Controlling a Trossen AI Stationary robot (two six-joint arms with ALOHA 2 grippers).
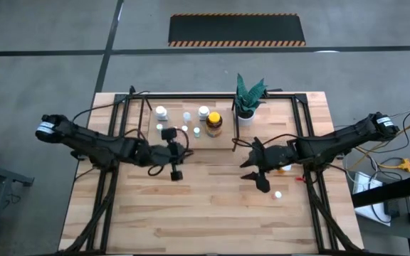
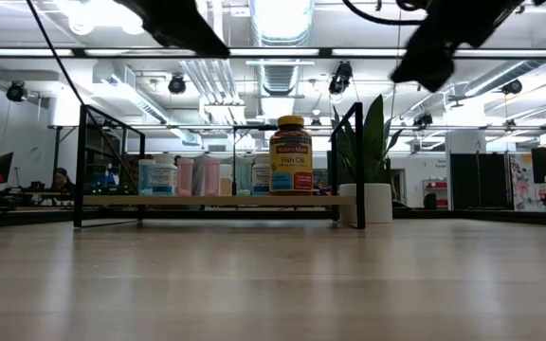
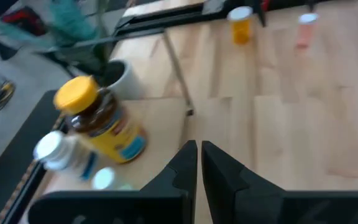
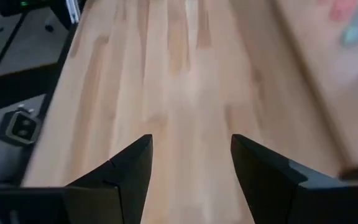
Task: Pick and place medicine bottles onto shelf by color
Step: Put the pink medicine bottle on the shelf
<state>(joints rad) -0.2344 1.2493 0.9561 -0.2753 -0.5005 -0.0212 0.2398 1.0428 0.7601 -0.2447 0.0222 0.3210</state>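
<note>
Flat light-wood shelf with thin black metal bars [image 1: 223, 139] sits at the table's far side, long axis running left-right. On it, standing upright with caps up: large amber bottle with yellow cap [image 1: 214, 122], at the right end of the group, near the green spiky plant in a white pot [image 1: 246, 99]. Left of it, several small bottles with white or pale caps [image 1: 161, 112], also upright; in the low view they line up along the shelf [image 2: 159, 176].

Small white-capped orange bottle [image 3: 240, 23] and a small pink bottle [image 3: 304, 29] stand upright off the shelf on the wooden tabletop [image 1: 191, 206] near the right arm.

Left gripper [image 1: 176, 168]: fingers clenched together, nothing between them, over the table just in front of the shelf. Right gripper [image 1: 256, 178]: fingers spread apart, nothing in them, over bare tabletop right of centre.
</note>
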